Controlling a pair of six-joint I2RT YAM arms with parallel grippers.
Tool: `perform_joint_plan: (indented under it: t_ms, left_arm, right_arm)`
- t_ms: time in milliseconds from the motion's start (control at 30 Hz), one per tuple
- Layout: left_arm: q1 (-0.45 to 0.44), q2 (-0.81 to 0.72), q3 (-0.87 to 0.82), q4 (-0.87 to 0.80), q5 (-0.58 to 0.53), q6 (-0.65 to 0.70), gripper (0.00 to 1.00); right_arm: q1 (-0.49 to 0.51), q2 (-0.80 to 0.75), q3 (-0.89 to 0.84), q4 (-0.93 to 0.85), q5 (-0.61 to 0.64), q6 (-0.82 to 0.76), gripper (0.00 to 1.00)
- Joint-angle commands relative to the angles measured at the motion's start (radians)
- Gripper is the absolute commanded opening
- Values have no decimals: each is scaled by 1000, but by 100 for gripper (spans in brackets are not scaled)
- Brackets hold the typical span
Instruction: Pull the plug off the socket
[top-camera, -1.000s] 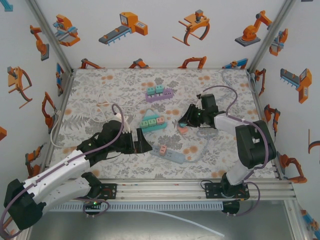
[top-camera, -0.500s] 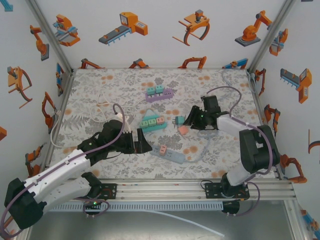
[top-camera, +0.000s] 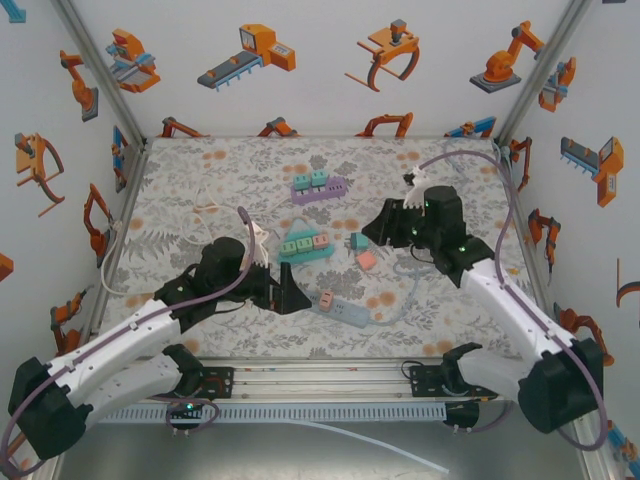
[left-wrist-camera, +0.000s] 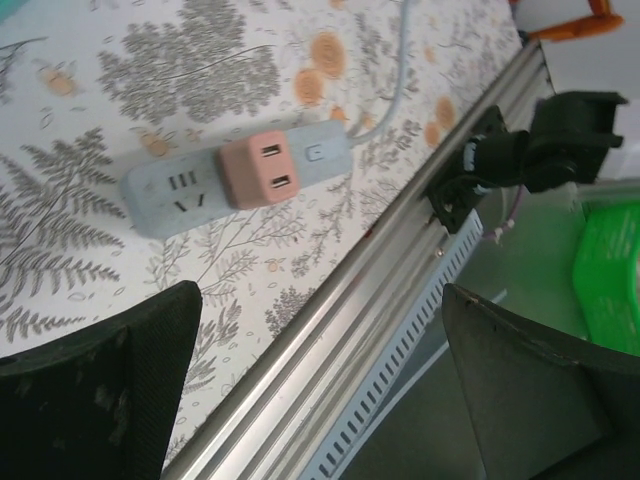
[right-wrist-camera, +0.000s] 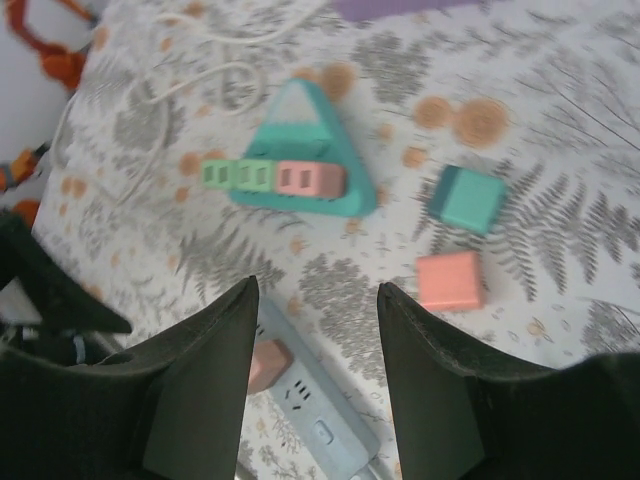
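Observation:
A light blue power strip (top-camera: 343, 310) lies near the table's front edge with a pink plug (top-camera: 325, 299) seated in it. In the left wrist view the strip (left-wrist-camera: 170, 192) and its pink plug (left-wrist-camera: 262, 172) lie ahead of my open left gripper (left-wrist-camera: 320, 390), apart from it. My left gripper (top-camera: 287, 290) sits just left of the strip. My right gripper (top-camera: 385, 225) hangs open above the table with nothing in it. Between its fingers (right-wrist-camera: 200, 390) I see the strip (right-wrist-camera: 325, 425) and pink plug (right-wrist-camera: 268, 365) below.
A teal triangular socket (top-camera: 303, 245) holds green and pink plugs. A purple strip (top-camera: 318, 186) with teal plugs lies farther back. A loose teal cube (top-camera: 356, 241) and a loose pink cube (top-camera: 366, 260) lie between the arms. White cable (top-camera: 215, 210) at left; metal rail (left-wrist-camera: 340, 310) along the front.
My right gripper has risen and drawn back to the right from the loose cubes, leaving both on the table. The left gripper has edged slightly right.

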Motion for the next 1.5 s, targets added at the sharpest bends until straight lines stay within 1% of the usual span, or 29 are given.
perform_joint_plan:
  t_ms: [0,133,200,233,300,367,433,500,600,667,733,833,1000,1033,1167,1333,1467]
  left_arm:
    - [5,-24,5,38,106,131,97]
    - [9,-28,20,-5,2,150,98]
    - [11,-20,27,-17,-97,142,100]
    - [12,-14,30,-17,-132,140,99]
    - [15,10,38,-13,-223,119,98]
    - [20,42,40,-3,-281,94,98]
    - [31,77,37,19,-317,66,98]
    - [48,120,31,51,-321,39,97]
    - [77,203,40,82,-304,0,94]
    - [80,248,45,106,-317,-22,93]
    - [81,282,44,136,-310,-37,93]
    - [81,332,44,157,-294,-50,93]
    - [83,388,25,202,-282,-82,92]
    - [82,396,19,215,-277,-87,89]
    - [82,426,23,215,-264,-83,88]
    - [82,439,15,198,-256,-85,87]
    - [82,452,17,180,-229,-83,85]
  right_arm:
    - [91,-84,-24,-21,-48,-209,49]
    - [244,-156,-54,-69,0,-369,50]
    - [326,-176,-79,-75,53,-419,53]
    - [357,-180,-90,-73,66,-437,55]
    - [426,-176,-114,-61,88,-485,57]
    - [479,-158,-138,-34,116,-527,60]
    - [521,-125,-157,-3,137,-562,61]
    - [554,-81,-160,17,154,-583,62]
    - [566,-9,-158,48,153,-581,63]
    - [567,45,-149,57,149,-581,70]
    - [569,93,-138,70,136,-586,73]
    - [569,155,-139,120,137,-580,74]
    - [569,237,-129,157,162,-573,74]
    - [568,253,-126,159,162,-570,73]
    - [567,300,-123,182,143,-563,68]
    - [567,337,-122,209,129,-560,52]
    - [567,340,-126,223,130,-561,40]
